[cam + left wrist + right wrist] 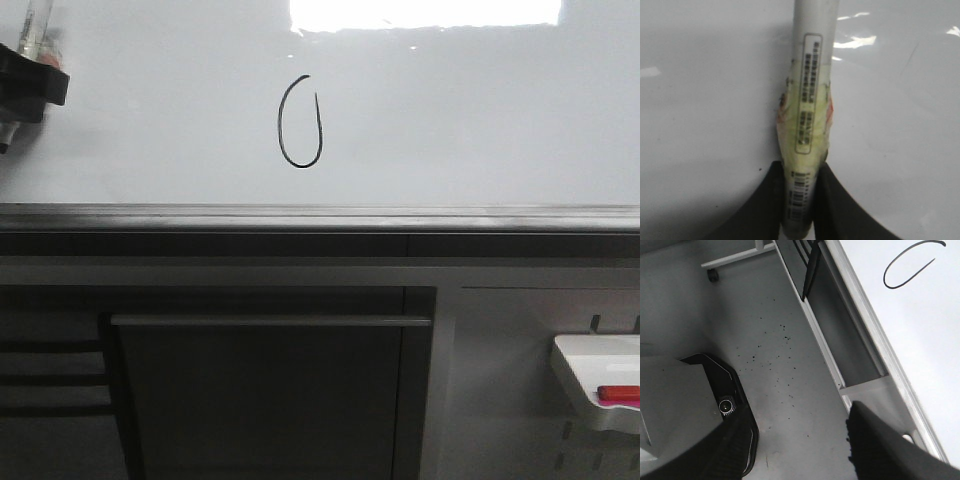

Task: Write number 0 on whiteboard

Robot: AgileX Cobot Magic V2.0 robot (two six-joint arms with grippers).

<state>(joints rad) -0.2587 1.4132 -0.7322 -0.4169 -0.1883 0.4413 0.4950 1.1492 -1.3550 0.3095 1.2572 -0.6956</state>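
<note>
A thin black number 0 (299,123), a narrow oval with a small gap near its top, is drawn on the pale glossy whiteboard (480,120). Part of that stroke (910,265) shows in the right wrist view on the whiteboard (930,335). My left gripper (25,80) is at the board's far left edge, well away from the 0. In its wrist view the left gripper (800,200) is shut on a taped white marker (807,110) pointing at the whiteboard (705,100). My right gripper (800,440) hangs open over the floor, holding nothing.
A grey metal rail (320,218) runs along the board's lower edge, with dark cabinet panels (260,390) below. A small white tray (600,385) with a red item (618,394) hangs at the lower right. A dark robot base (700,410) stands on the speckled floor (785,365).
</note>
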